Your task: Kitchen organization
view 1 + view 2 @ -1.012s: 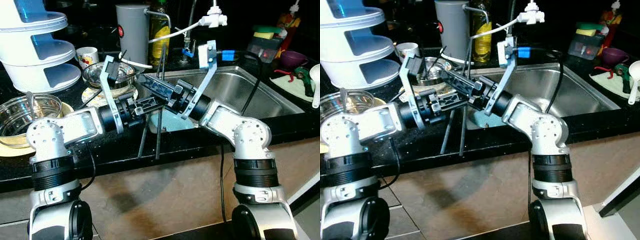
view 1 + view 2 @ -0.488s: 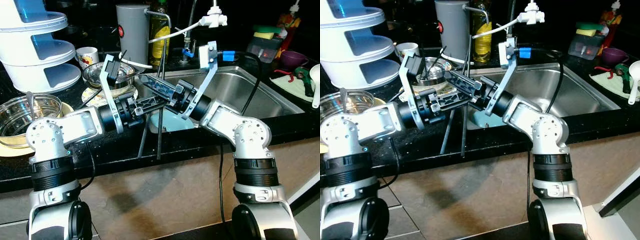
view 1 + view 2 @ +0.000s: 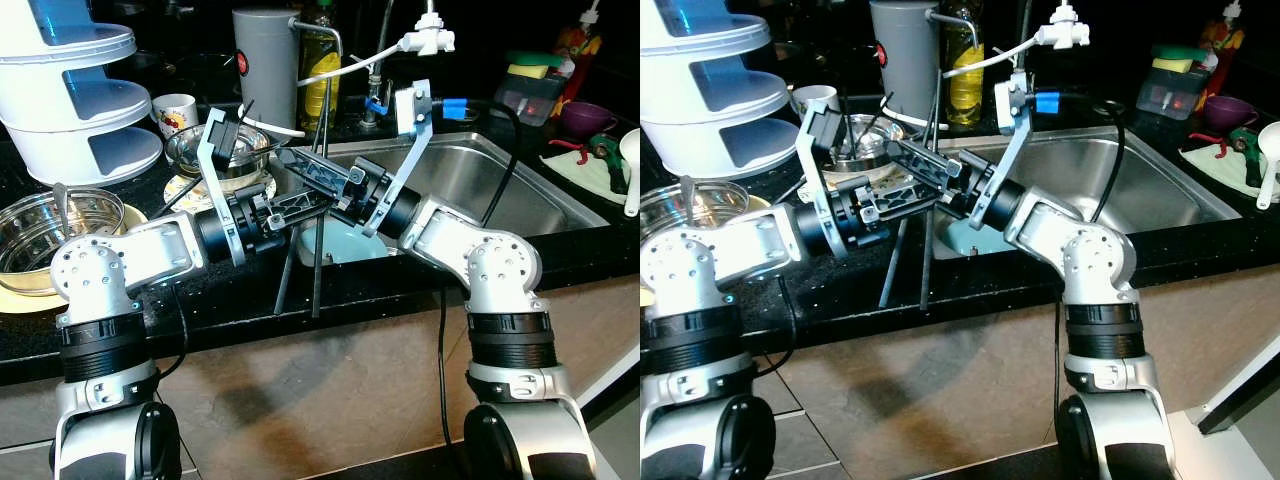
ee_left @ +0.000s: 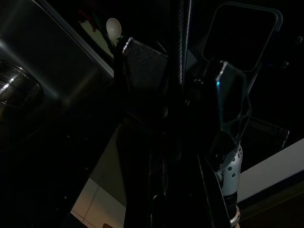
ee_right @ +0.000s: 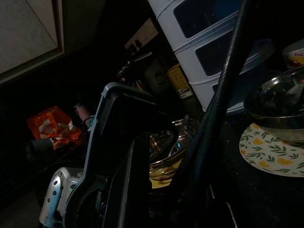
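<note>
Little has moved since the earlier frame: our two arms stay crossed above the black speckled counter (image 3: 400, 290).
Our left gripper (image 3: 300, 265) and right gripper (image 3: 310, 170) point long black fingers past each other; whether they grip, we cannot tell. Steel sink (image 3: 500, 185) lies behind; our right wrist view shows a leaf-patterned plate (image 5: 270, 152).

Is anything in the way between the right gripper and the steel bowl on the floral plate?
Yes. Thin dark rods stand between the right gripper and the steel bowl on the floral plate.
</note>
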Tool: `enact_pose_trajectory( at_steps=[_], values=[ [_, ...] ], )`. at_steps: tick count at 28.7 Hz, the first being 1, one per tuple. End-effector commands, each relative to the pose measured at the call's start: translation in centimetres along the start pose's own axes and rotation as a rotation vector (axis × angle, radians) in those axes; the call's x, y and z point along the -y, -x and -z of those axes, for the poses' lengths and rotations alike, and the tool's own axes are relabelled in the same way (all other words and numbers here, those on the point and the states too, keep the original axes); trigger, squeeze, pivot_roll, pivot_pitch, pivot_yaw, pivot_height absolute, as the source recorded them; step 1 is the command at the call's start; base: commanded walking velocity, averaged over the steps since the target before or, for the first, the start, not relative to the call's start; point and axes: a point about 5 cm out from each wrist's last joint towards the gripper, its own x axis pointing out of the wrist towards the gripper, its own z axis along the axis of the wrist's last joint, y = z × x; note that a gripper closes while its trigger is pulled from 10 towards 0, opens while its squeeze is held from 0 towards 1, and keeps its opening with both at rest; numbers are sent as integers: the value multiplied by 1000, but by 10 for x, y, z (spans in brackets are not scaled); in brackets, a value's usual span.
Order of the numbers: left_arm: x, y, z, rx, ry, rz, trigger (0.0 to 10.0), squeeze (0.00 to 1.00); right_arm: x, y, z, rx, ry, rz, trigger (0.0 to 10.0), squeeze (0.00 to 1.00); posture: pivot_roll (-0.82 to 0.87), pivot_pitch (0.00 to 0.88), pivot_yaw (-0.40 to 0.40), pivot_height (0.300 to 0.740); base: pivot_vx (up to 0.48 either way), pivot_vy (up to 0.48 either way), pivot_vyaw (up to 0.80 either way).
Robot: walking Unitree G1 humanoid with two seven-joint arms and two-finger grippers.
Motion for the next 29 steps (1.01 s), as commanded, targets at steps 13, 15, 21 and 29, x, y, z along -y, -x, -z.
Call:
enact_pose_trajectory(
  at_steps=[13, 15, 21, 29],
  values=[
    [-7, 7, 0, -3, 2, -49, 0, 0, -3, 5, -14, 11, 58, -11, 10000, 0, -5, 128, 7, 740, 0, 0, 0],
    [-8, 7, 0, -2, 1, -51, 0, 0, -3, 6, -15, 11, 60, -8, 10000, 0, -5, 127, 7, 740, 0, 0, 0],
    [-8, 8, -1, -3, 1, -55, 0, 0, -3, 6, -15, 13, 52, -15, 0, 0, -3, 129, 7, 740, 0, 0, 0],
    [-9, 8, 0, -9, 6, -56, 0, 0, -3, 7, -16, 21, 58, -18, 0, 0, -4, 131, 8, 740, 0, 0, 0]
  ],
)
